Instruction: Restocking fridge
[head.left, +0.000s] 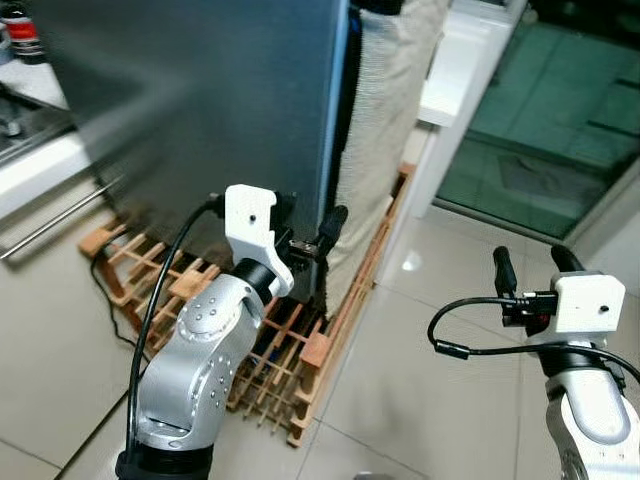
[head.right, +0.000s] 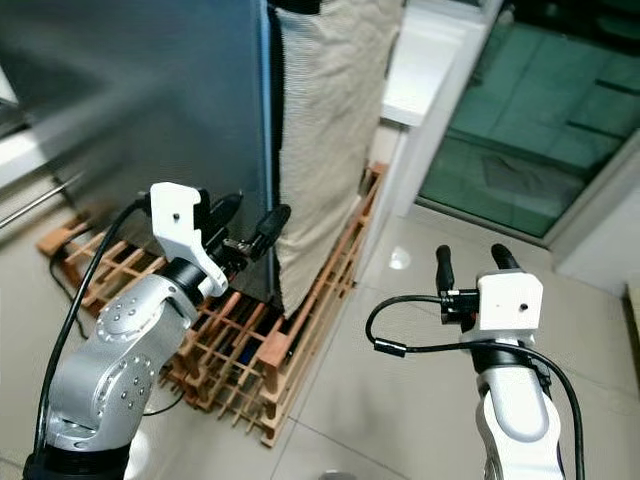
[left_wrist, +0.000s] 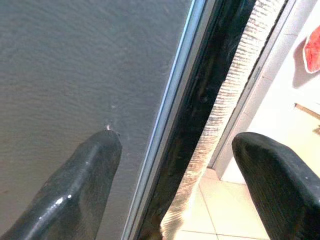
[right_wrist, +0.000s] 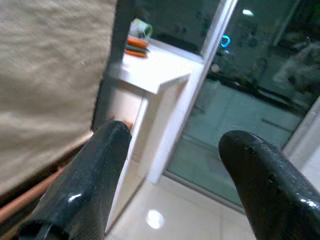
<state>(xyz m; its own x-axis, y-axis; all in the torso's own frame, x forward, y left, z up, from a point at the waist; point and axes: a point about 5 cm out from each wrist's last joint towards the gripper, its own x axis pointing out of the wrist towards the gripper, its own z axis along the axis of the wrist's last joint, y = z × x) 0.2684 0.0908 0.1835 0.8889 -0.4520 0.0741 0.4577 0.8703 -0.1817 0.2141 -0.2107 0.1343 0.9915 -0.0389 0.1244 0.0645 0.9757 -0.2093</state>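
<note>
Grey steel is what matters here: the fridge door (head.left: 200, 110) stands shut, and its right-hand edge (left_wrist: 172, 115) runs up between the two spread fingers of the left gripper (head.left: 312, 240). One finger (left_wrist: 87, 175) has its tip against the door's front face; the other (left_wrist: 275, 180) hangs free past the edge, out toward a pale ribbed cloth (head.left: 385, 110) draped just beyond. Nothing is held.

To open the door well, I judge the outer finger should hook behind the edge, into the dark gap (left_wrist: 200, 110) beside it, before any pull. The pull should then swing outward with the hinge, without catching the cloth.

The right gripper (head.left: 535, 262) hovers over the floor tiles (head.left: 440, 340), well apart from the fridge, fingers wide and empty. A wooden rack (head.left: 290, 370) lies below the left fingers, so the arm should keep high.
</note>
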